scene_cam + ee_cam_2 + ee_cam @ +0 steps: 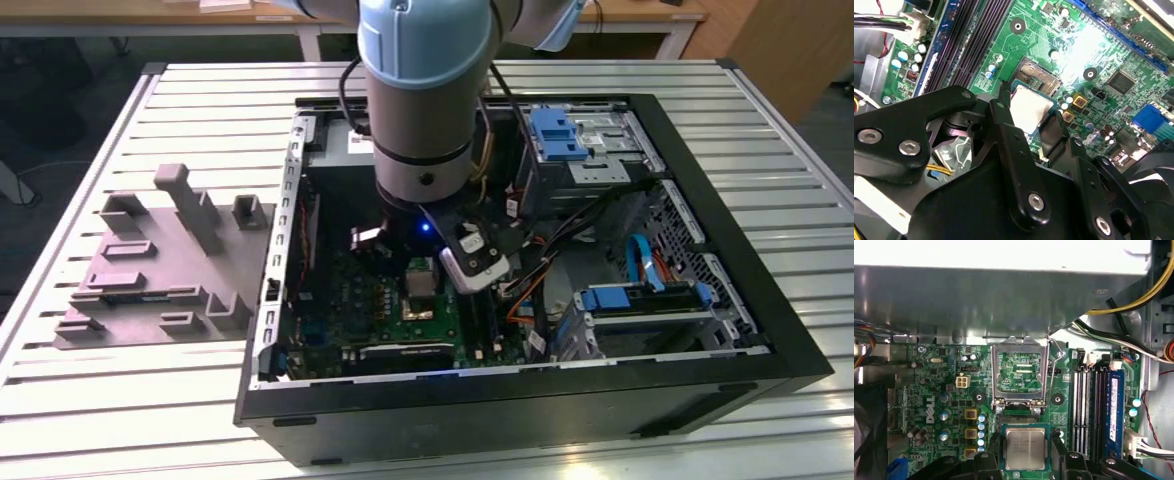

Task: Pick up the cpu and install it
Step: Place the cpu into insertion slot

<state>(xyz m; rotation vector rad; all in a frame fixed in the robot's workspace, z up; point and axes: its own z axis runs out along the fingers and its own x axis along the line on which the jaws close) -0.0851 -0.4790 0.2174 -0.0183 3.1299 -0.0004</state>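
Note:
The cpu (1025, 448), a small square chip with a pale silver top and a green rim, sits between the black fingers of my gripper (1025, 442), which is shut on its two opposite sides. The chip hangs low over the motherboard, right at the edge of the socket (1019, 418). The socket's metal load frame (1020, 372) is swung open and stands up behind it. The second wrist view shows the cpu (1029, 107) in my gripper (1030, 117), with the open socket (1038, 77) just past it. In the exterior view my gripper (420, 272) is deep inside the computer case.
Memory slots with a blue stick (1114, 410) run along one side of the socket. Cables (1124, 300) hang close above. The case wall (534, 400) and blue-tabbed drive cages (561, 135) hem in the arm. A grey fixture plate (160, 270) lies on the table at the exterior view's left.

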